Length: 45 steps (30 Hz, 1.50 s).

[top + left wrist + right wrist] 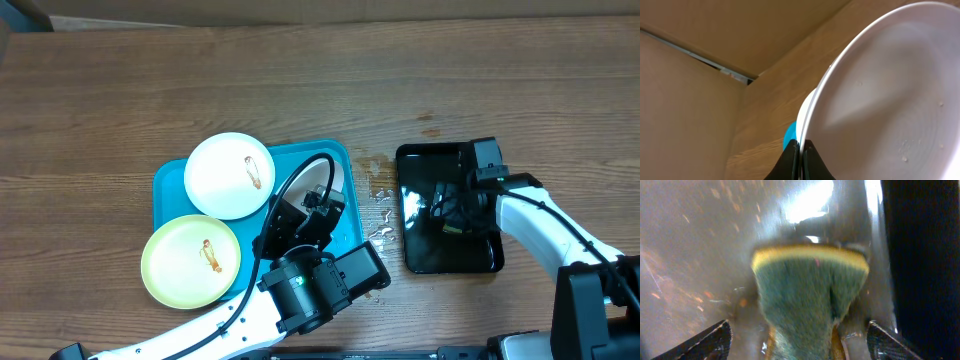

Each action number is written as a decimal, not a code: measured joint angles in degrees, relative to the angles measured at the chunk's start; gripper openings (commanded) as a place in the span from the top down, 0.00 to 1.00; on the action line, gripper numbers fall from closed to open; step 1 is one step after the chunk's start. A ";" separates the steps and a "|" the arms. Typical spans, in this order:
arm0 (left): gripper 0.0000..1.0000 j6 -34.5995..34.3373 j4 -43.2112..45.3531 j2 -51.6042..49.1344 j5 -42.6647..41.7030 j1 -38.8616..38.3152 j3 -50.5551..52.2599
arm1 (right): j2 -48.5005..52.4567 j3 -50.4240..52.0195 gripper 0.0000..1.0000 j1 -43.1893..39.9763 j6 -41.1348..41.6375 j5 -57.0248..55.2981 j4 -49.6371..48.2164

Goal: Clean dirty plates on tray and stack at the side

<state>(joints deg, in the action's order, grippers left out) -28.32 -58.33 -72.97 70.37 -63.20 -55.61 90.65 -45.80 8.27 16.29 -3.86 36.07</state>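
My left gripper (802,150) is shut on the rim of a white plate (890,90) and holds it tilted up on edge; water drops show on its face. In the overhead view this gripper (318,205) is over the right part of the cyan tray (335,155). A second white plate (229,175) with a brown smear lies on the tray's far left. A pale yellow plate (190,260) with a smear lies at the tray's near left corner. My right gripper (450,210) is open over a green and yellow sponge (810,290), fingers apart on either side of it.
The sponge lies in a wet glossy black tray (480,255) to the right of the cyan tray. Water drops (380,200) lie on the wooden table between the two trays. A cardboard wall runs along the far edge.
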 measured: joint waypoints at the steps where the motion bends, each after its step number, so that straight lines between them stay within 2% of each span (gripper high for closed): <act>1: 0.96 0.00 -0.02 0.00 0.22 0.00 0.00 | 0.00 0.61 0.24 0.00 -0.02 -0.02 -0.07; 2: 0.96 0.00 0.00 0.00 0.28 0.00 0.00 | 0.00 1.27 0.43 0.02 -0.39 -0.22 -0.37; 3: 0.96 0.00 -0.02 0.00 0.35 0.00 0.00 | -0.07 1.49 0.58 0.02 -0.37 -0.57 -0.63; 4: 0.96 0.00 -0.02 0.00 0.44 0.00 0.00 | -0.07 1.64 0.82 0.02 -0.24 -0.83 -1.16; 5: 0.96 0.00 0.00 0.00 0.50 0.00 0.00 | -0.07 1.75 0.96 0.00 -0.24 -0.87 -1.57; 7: 0.96 0.00 -0.02 0.00 0.63 0.00 0.00 | -0.07 1.90 0.96 0.00 -0.26 -0.79 -1.97; 8: 0.96 0.00 -0.02 0.00 0.63 0.00 0.00 | -0.07 1.95 0.87 0.00 -0.20 -0.61 -1.99; 9: 0.96 0.00 -0.02 0.00 0.63 0.00 0.00 | -0.07 1.95 0.53 0.00 0.13 -0.52 -1.99; 10: 0.96 0.00 -0.02 0.00 0.63 0.00 0.00 | -0.07 1.95 0.26 0.00 -0.02 -0.11 -2.08; 11: 0.96 0.00 0.00 0.00 0.66 0.00 0.00 | -0.07 1.81 0.18 0.00 -0.07 0.46 -1.84; 13: 0.96 0.00 -0.02 0.00 0.66 0.00 0.00 | -0.07 1.51 0.12 0.02 -0.02 0.94 -1.66; 19: 0.96 0.00 0.00 0.00 0.66 0.00 0.00 | -0.07 1.33 0.10 0.02 -0.26 1.20 -4.83; 22: 0.96 0.00 -0.02 0.00 0.68 0.00 0.00 | -0.07 1.33 0.17 0.00 -0.28 1.53 -7.54; 24: 0.96 0.00 -0.04 0.00 0.72 0.00 0.00 | -0.04 1.36 0.30 0.02 -0.39 1.57 -9.20; 25: 0.96 0.00 -0.02 0.00 0.76 0.00 0.00 | -0.04 1.36 0.43 0.02 -0.20 1.51 -9.81; 27: 0.96 0.00 -0.02 0.00 0.85 0.00 0.00 | -0.04 1.70 0.76 0.00 -0.20 1.55 -11.45; 28: 0.96 0.00 -0.04 0.00 0.87 0.00 0.00 | -0.04 1.90 0.89 0.00 -0.11 1.64 -11.74; 29: 0.96 0.00 -0.04 0.00 0.87 0.00 0.00 | -0.04 2.14 0.93 0.00 -0.04 1.73 -11.82; 30: 0.96 0.00 -0.04 0.00 0.87 0.00 0.00 | -0.04 2.34 0.92 0.02 -0.04 1.77 -11.82; 31: 0.96 0.00 -0.04 0.00 0.87 0.00 0.00 | -0.04 2.47 0.49 0.02 0.13 1.95 -11.80; 32: 0.96 0.00 -0.02 0.00 0.90 0.00 0.00 | -0.04 2.47 0.38 0.02 0.09 1.92 -11.82; 33: 0.96 0.00 -0.04 0.00 0.87 0.00 0.00 | -0.04 2.47 0.07 0.02 0.15 2.01 -11.87; 35: 0.96 0.00 -0.04 0.00 0.87 0.00 0.00 | -0.04 2.47 0.05 0.02 0.17 2.03 -12.04; 37: 0.96 0.00 -0.11 0.00 0.85 0.00 0.00 | -0.04 2.47 0.10 0.02 0.15 2.01 -12.04; 38: 0.96 0.00 -0.22 0.00 0.81 0.00 0.00 | -0.04 2.47 0.20 0.02 0.02 1.99 -12.00; 40: 0.96 0.00 -0.22 0.00 0.57 0.00 0.00 | -0.04 2.47 0.67 0.02 0.20 1.97 -11.96; 41: 0.96 0.00 -0.24 0.00 0.46 0.00 0.00 | -0.04 2.49 0.82 0.02 -0.07 2.01 -11.89; 42: 0.96 -0.02 -0.24 0.00 0.22 0.00 0.00 | -0.04 2.54 0.84 0.00 -0.24 2.19 -11.91; 43: 0.96 -0.02 -0.24 0.00 0.13 0.00 0.00 | -0.04 2.54 0.81 0.02 -0.26 2.16 -11.91; 45: 0.96 -0.04 -0.24 0.00 0.11 0.00 0.00 | -0.04 2.56 0.25 0.00 -0.24 2.14 -11.89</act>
<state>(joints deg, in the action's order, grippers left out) -28.36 -58.57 -72.97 70.48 -63.20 -55.61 90.61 -43.24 8.27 16.05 -1.72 24.18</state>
